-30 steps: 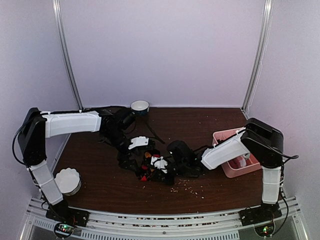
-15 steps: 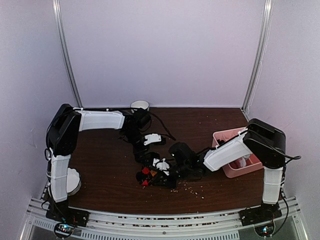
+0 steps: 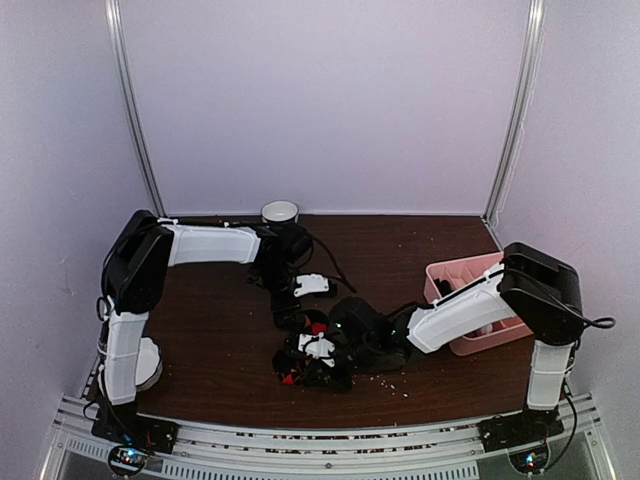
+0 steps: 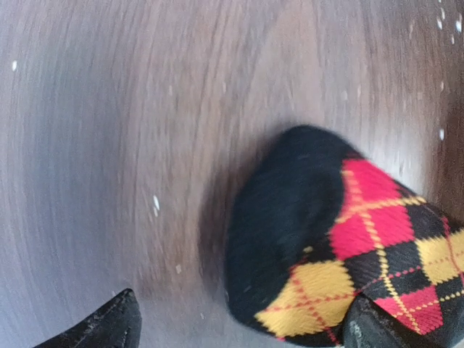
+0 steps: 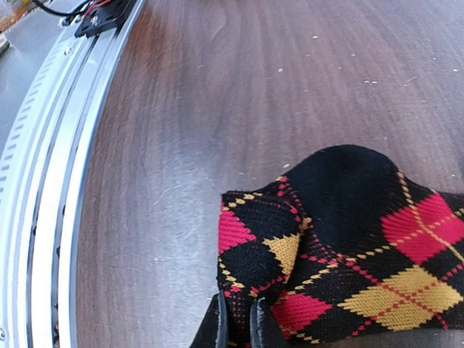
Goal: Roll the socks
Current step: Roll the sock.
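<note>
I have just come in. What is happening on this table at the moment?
Two robot arms work on a black fabric sock with red and yellow argyle diamonds, which lies on the brown wooden table. The right gripper pinches the sock's near edge, jaws almost closed. The left gripper is open just over the sock's black end. The sock does not look rolled yet.

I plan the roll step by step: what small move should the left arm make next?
Probably close the left gripper on the black end of the argyle sock: the gripper stands open around that end, while the right gripper pinches an edge.
</note>
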Controlling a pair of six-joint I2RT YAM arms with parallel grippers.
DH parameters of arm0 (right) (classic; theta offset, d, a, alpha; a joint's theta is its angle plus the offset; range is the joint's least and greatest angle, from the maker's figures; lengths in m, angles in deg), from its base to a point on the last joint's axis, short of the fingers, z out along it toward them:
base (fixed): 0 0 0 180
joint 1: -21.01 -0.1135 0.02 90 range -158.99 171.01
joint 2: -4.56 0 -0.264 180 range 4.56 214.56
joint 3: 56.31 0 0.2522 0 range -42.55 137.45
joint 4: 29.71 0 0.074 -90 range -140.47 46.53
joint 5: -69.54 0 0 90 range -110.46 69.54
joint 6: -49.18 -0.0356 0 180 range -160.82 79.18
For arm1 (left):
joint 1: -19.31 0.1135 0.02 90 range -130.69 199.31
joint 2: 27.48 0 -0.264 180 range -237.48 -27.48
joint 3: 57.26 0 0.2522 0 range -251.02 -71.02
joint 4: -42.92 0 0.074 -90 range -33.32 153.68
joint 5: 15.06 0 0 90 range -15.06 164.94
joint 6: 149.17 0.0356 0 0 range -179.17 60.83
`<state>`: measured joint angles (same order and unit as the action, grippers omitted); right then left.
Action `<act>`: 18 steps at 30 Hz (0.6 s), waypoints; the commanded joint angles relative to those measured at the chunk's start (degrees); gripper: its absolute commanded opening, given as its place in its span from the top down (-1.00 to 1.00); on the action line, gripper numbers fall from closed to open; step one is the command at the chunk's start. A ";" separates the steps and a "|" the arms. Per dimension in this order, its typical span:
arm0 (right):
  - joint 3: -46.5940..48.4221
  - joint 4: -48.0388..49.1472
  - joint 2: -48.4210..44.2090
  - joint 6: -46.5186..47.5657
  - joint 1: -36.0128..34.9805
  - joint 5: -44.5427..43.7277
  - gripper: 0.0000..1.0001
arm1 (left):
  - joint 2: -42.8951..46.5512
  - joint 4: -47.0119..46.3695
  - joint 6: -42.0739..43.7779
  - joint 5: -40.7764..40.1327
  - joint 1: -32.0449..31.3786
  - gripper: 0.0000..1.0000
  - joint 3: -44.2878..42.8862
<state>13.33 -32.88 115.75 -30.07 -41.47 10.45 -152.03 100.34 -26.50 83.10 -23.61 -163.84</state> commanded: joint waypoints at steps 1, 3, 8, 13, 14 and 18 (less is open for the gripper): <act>-0.03 -10.97 0.88 0.74 -2.41 -2.00 1.00 | -5.76 -1.89 0.95 -2.72 -0.66 -0.96 -4.67; 1.17 -12.44 2.09 0.18 -2.33 -1.75 1.00 | -6.88 -0.90 0.65 -1.05 -0.92 -0.96 -6.71; 5.64 -16.10 7.65 -6.62 0.32 0.83 1.00 | -5.70 0.18 -0.11 3.68 -1.14 -0.96 -7.65; 2.76 -10.39 9.57 -17.05 3.95 4.92 1.00 | 0.05 -2.56 -0.95 3.83 -0.75 -0.96 -4.71; 1.63 -8.53 9.75 -19.51 4.62 5.57 1.00 | 1.30 -3.21 -1.44 3.84 -0.51 -0.96 -4.32; -1.24 -3.56 11.38 -28.58 6.87 8.00 1.00 | 4.47 -3.62 -2.57 3.96 -0.09 -0.96 -4.70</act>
<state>17.41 -31.53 121.26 -47.23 -36.79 18.96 -153.17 100.56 -27.44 86.73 -24.64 -168.19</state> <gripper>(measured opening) 0.075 0.980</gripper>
